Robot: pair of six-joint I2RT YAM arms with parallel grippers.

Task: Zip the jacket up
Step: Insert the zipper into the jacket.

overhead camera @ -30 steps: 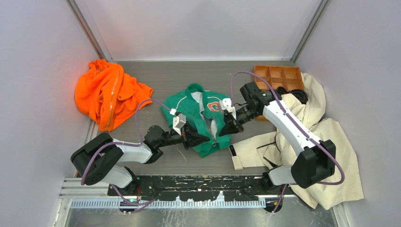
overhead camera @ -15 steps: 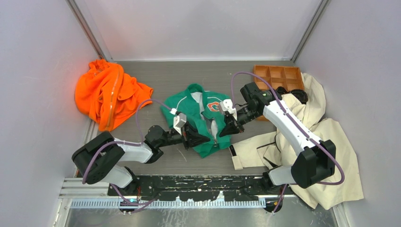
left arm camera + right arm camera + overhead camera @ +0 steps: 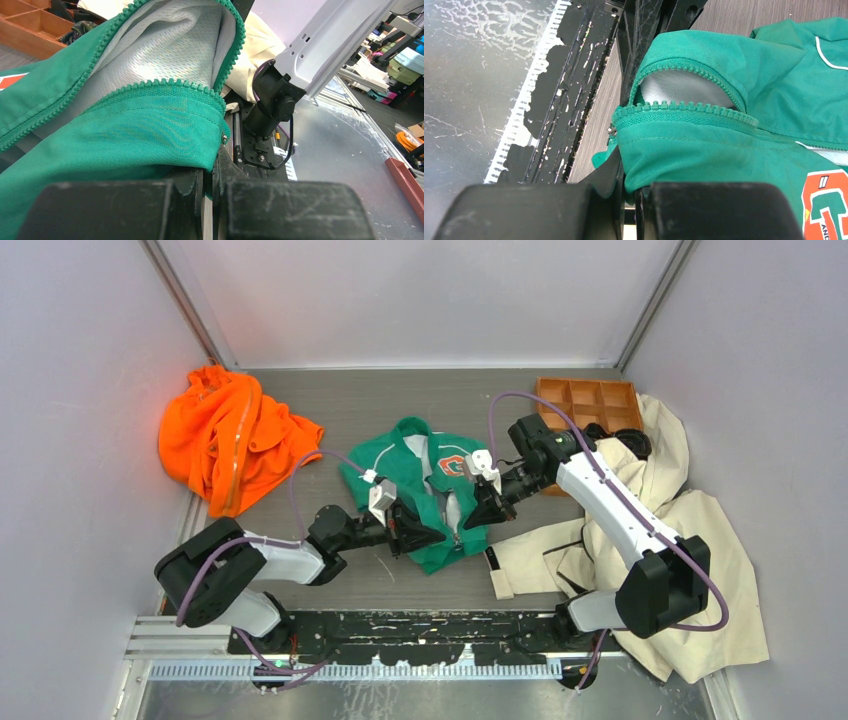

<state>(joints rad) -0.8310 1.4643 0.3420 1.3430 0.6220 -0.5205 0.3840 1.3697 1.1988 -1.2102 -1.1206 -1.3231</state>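
Note:
The green jacket lies mid-table, front open, pale lining and orange "G" patch showing. My left gripper is shut on the hem of its left front panel, seen in the left wrist view with the green zipper teeth above the jaws. My right gripper is shut on the hem of the right front panel, seen in the right wrist view under the zipper teeth. The two grippers hold the bottom corners close together. The jacket drapes over the right fingers.
An orange garment lies at the back left. A cream coat spreads under the right arm on the right. A brown compartment tray sits at the back right. Grey walls enclose the table.
The left arm has edged slightly to the right and forward; the jacket and right arm look unchanged.

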